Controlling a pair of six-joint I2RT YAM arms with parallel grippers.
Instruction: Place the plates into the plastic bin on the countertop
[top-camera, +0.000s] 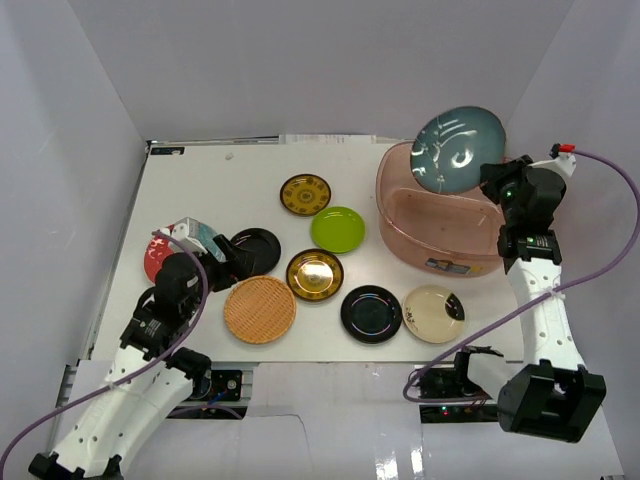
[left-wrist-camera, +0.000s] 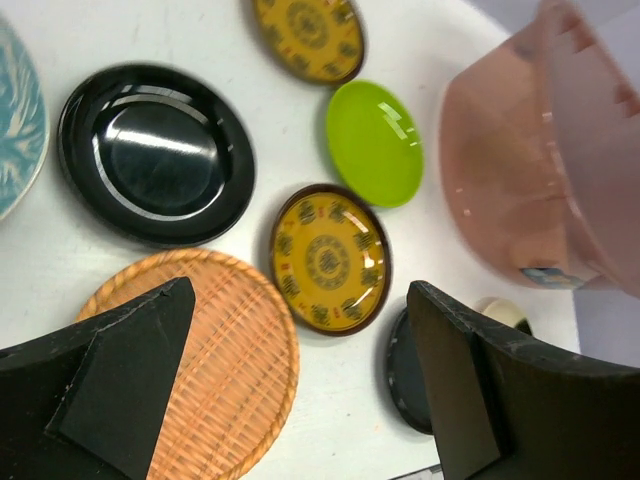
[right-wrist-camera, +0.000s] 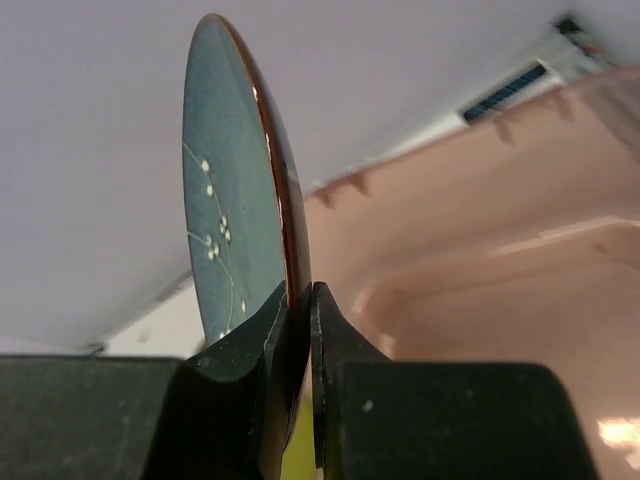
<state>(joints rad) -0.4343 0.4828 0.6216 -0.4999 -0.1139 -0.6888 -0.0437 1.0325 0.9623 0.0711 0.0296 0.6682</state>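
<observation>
Over the plastic bin (top-camera: 420, 235), the right gripper (right-wrist-camera: 298, 300) clamps the teal plate (top-camera: 458, 150) edgewise, likely for release. Meanwhile the left gripper (left-wrist-camera: 300, 300) hangs open

Plain white walls (top-camera: 300, 60), perhaps board panels, close three sides under even light.

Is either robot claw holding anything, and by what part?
The right gripper pinches the dark teal plate by its rim; the left gripper is open, holding nothing.
</observation>
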